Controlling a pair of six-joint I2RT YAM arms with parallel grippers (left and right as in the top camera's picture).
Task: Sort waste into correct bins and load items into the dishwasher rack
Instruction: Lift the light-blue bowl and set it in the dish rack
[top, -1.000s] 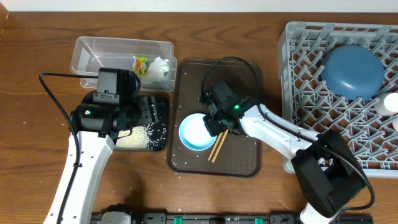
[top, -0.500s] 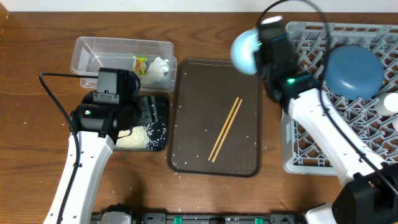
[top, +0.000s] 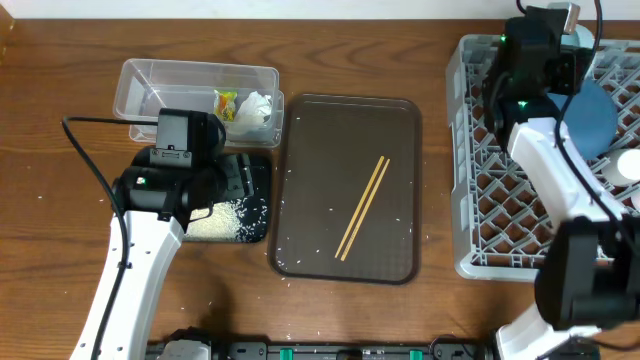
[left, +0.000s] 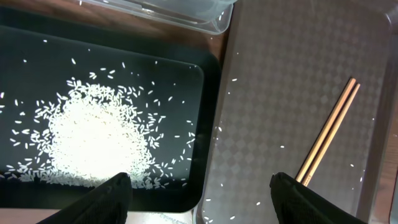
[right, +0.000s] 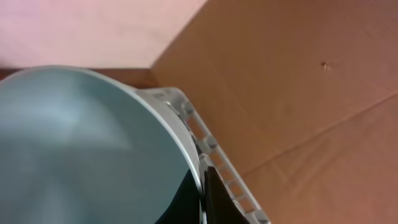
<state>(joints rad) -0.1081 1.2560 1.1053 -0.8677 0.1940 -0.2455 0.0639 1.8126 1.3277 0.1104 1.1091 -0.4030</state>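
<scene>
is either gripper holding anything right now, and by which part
The right gripper pinches the light-blue bowl by its rim; the left gripper holds nothing.

Brown serving tray (top: 320, 160) flat on a wooden table (top: 40, 220).

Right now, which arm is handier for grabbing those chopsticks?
Probably the left arm: its open jaws hover at the brown tray's edge, chopsticks just ahead. The right arm is over the dishwasher rack, jaws shut on the light-blue bowl.
</scene>
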